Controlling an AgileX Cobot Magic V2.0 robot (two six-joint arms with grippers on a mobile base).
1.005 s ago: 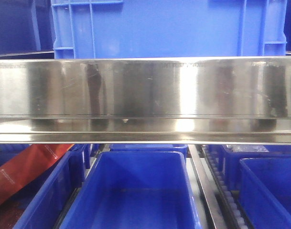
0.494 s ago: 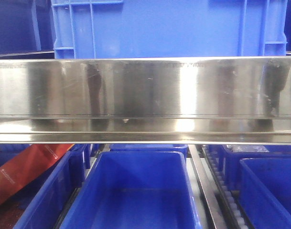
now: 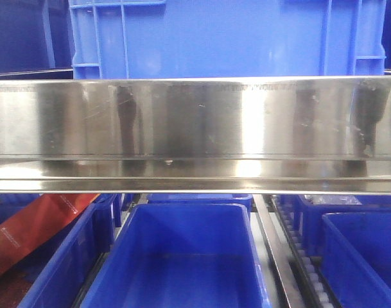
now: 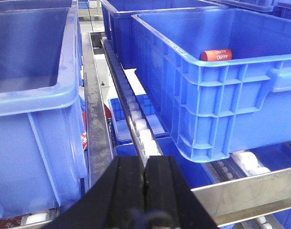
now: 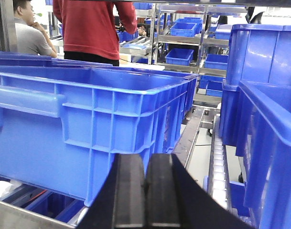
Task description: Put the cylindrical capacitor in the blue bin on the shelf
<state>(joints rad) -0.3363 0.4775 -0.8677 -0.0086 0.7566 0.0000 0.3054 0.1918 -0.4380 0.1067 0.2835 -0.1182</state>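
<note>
1. The cylindrical capacitor, a red cylinder, shows in the blue bin at the right of the left wrist view; nothing sits between either pair of jaws.
2. In the front view a broad steel beam of the shelf (image 3: 195,128) fills the middle and hides whatever lies behind it; only blurred dark reflections show on it.
3. Above the beam the lower part of a large blue bin (image 3: 227,38) is cut off by the top edge. Below it an open blue bin (image 3: 182,256) shows a bare floor, with more bins to its left and right and a red bag (image 3: 28,231) at the far left.
4. The left gripper (image 4: 145,179) shows its jaws pressed together, holding nothing. It points along a roller track (image 4: 131,109) that runs between two blue bins.
5. The bin on the right of that view (image 4: 217,95) holds a red cylinder with white digits (image 4: 215,55), only its top showing over the rim.
6. The right gripper (image 5: 145,183) also has its jaws closed on nothing, near a ribbed blue bin (image 5: 88,119) on its left.
7. Beyond stand two people, one in a red top (image 5: 95,28) and one in grey (image 5: 28,33), and further racks of blue bins.
</note>
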